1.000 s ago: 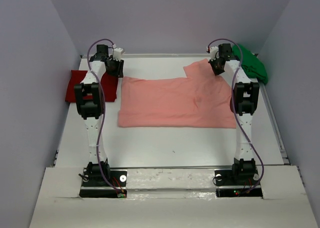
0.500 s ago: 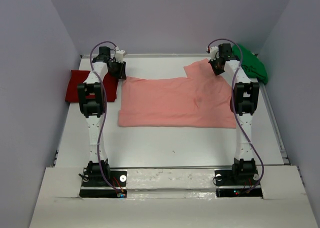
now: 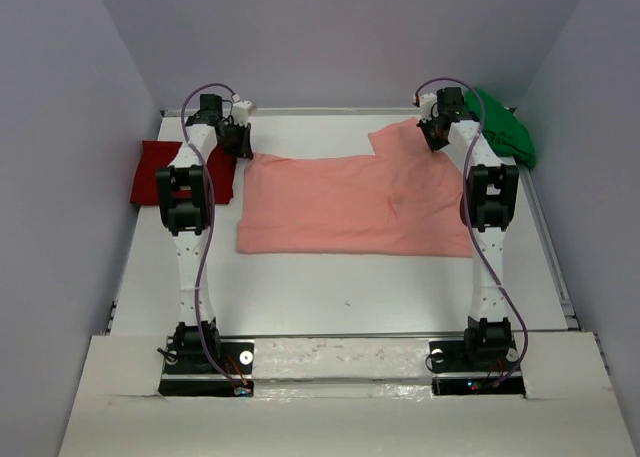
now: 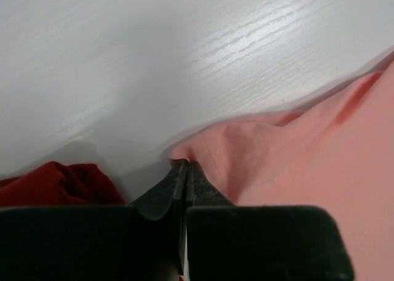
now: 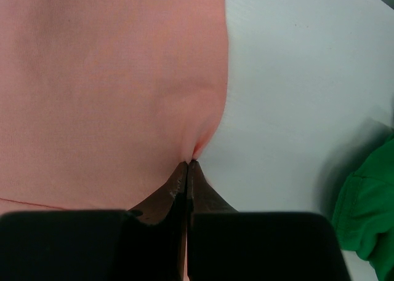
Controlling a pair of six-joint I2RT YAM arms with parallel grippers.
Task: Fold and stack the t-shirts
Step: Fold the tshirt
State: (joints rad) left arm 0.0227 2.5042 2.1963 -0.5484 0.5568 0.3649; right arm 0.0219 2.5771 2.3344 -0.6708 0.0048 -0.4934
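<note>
Fold step, salmon-pink shirt (image 3: 350, 202) — left gripper (image 4: 183, 167) & right gripper (image 5: 188, 165) each pinch its far edge. Next: pull it slightly taut, flat on the table, then open left gripper.

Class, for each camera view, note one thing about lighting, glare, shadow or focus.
Top external: even, soft light, little shadow. Left wrist: a bright glare streak on the table; the left gripper is dark and blurred. Right wrist: a soft shadow on the table beside the green shirt.

top: high, behind, looking down | wrists: close, sharing pink shirt (image 4: 308, 170)
</note>
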